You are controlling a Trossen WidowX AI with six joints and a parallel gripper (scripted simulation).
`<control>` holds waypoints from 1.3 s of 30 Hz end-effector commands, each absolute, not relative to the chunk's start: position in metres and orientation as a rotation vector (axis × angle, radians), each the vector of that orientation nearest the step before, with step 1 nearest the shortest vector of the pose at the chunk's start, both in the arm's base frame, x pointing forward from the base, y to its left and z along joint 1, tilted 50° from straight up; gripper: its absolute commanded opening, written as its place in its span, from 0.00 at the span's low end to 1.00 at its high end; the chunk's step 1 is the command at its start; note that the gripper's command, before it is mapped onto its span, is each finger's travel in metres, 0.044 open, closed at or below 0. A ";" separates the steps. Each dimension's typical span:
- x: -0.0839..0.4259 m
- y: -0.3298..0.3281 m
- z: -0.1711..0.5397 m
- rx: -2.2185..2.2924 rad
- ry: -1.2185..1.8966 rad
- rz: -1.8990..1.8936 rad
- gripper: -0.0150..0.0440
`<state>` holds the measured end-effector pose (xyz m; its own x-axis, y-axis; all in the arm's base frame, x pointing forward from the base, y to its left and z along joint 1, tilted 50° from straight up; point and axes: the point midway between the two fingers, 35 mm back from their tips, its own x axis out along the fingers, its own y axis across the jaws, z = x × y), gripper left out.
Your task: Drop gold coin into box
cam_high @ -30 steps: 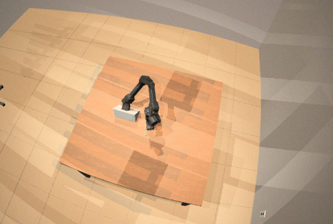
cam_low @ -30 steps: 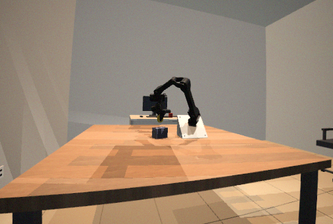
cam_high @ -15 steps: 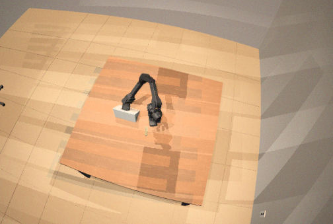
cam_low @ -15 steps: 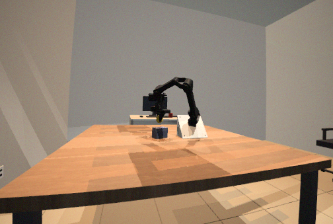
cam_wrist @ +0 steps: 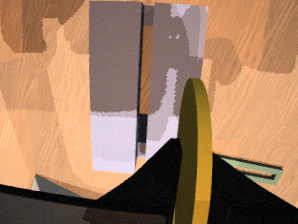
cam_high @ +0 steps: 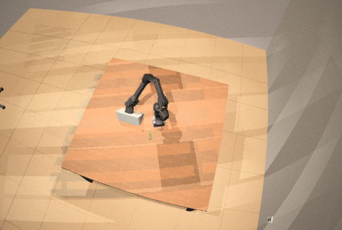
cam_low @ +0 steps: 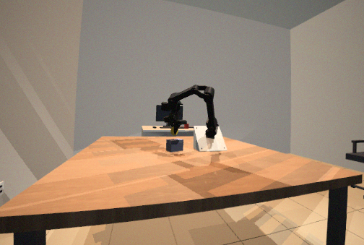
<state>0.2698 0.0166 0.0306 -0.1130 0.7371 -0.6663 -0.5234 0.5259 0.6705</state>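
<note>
My gripper (cam_high: 159, 121) (cam_low: 175, 133) (cam_wrist: 181, 148) is shut on the gold coin (cam_low: 172, 131) (cam_wrist: 195, 145), which is held on edge. The gripper and coin are above the closed box (cam_high: 155, 124) (cam_low: 175, 146) (cam_wrist: 115, 65), with a gap below the coin in the exterior view. In the wrist view the box's slot (cam_wrist: 145, 75) runs up and down, and the coin shows to the right of it, nearly parallel. The green holder (cam_high: 150, 134) (cam_wrist: 254, 166) stands empty beside the box. The top view does not show the coin.
The arm stands on a pale base block (cam_high: 129, 117) (cam_low: 200, 145) beside the box. In the wrist view a grey corner (cam_wrist: 47, 188) shows at the lower left. All stand on the wooden table (cam_high: 112, 157) (cam_low: 144, 174).
</note>
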 end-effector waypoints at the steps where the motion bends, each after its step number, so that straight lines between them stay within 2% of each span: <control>1: 0.267 0.026 0.038 0.225 1.300 1.089 0.25; 39: 0.267 0.032 0.044 0.215 1.300 1.076 0.25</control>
